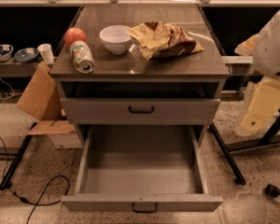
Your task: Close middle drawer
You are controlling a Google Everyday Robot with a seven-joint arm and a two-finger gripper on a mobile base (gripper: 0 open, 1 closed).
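Middle drawer [140, 171] open — gripper [257, 107], prob. the pale shape, apart at rt.

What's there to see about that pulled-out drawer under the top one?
The middle drawer is a wide grey metal tray, pulled far out toward the camera and empty. Its flat front carries a small dark centre handle. It sits level below the top drawer. Nothing touches it; the gripper hangs off to the right, apart.

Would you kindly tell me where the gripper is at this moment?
In the camera view the gripper hangs at the right edge, beside the closed top drawer, above and right of the pulled-out middle drawer, touching neither.
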